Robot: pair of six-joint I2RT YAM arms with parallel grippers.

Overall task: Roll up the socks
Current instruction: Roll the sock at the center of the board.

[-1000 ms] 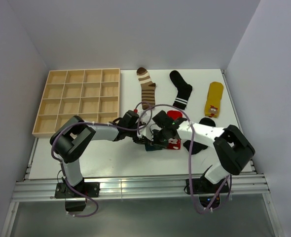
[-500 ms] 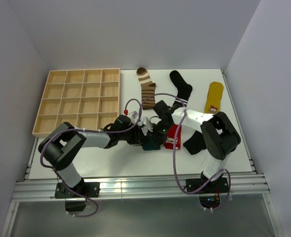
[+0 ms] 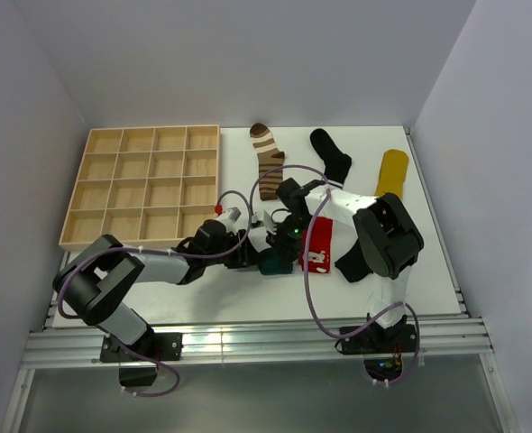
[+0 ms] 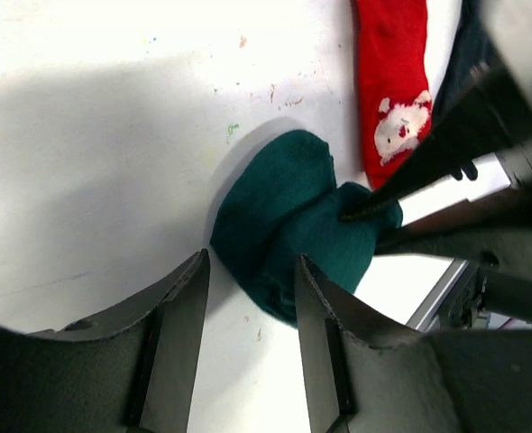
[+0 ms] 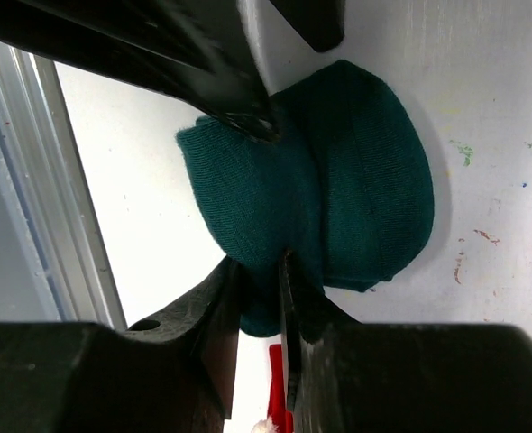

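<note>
A dark teal sock (image 3: pixel 270 262) lies bunched into a roll on the white table (image 3: pixel 158 293). In the right wrist view my right gripper (image 5: pixel 260 262) is shut on a fold of the teal sock (image 5: pixel 338 180). My left gripper (image 4: pixel 251 262) is open, its fingertips at the near edge of the teal sock (image 4: pixel 293 225) without clamping it. From above, the left gripper (image 3: pixel 252 255) and right gripper (image 3: pixel 284 248) meet over the roll. A red sock (image 3: pixel 318 244) with a cartoon patch lies flat just right of it.
A brown-cream striped sock (image 3: pixel 268 161), a black sock (image 3: pixel 331 155) and a yellow sock (image 3: pixel 392 171) lie along the back. A plain black sock (image 3: pixel 356 257) lies under the right arm. A wooden compartment tray (image 3: pixel 144 185) stands at the back left.
My left gripper has opened, let go of the teal sock and drawn back to the left. The right gripper keeps its hold on the sock. More of the red sock now shows.
</note>
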